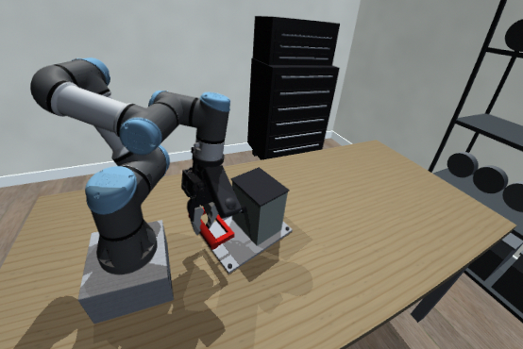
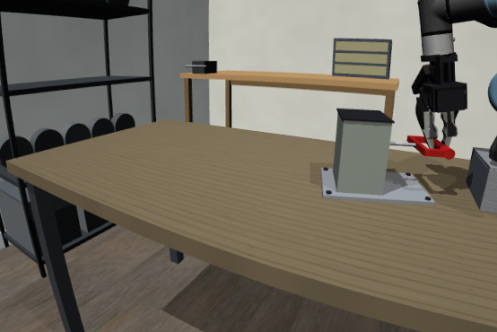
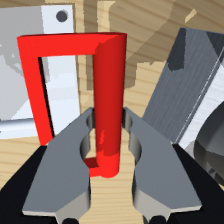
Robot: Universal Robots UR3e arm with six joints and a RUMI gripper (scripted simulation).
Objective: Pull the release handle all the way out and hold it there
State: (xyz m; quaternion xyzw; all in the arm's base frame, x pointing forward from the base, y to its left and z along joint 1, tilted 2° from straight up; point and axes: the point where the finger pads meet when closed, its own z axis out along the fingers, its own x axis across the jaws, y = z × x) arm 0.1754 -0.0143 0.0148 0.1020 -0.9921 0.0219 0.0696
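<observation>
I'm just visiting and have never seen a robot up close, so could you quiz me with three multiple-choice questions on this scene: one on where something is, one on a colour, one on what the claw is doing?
1. Where does the grey box stand?
A. on a pale base plate on the table
B. on the floor
C. on the shelf rack

2. What colour is the release handle?
A. blue
B. red
C. yellow

3. What is the gripper doing?
A. open, well above the handle
B. shut on nothing
C. shut on the handle's grip bar

Answers:
1. A: the exterior view shows the box on the bolted base plate on the wooden table.
2. B: all three views show a red loop.
3. C: the wrist view shows a finger on each side of the red bar.
</observation>
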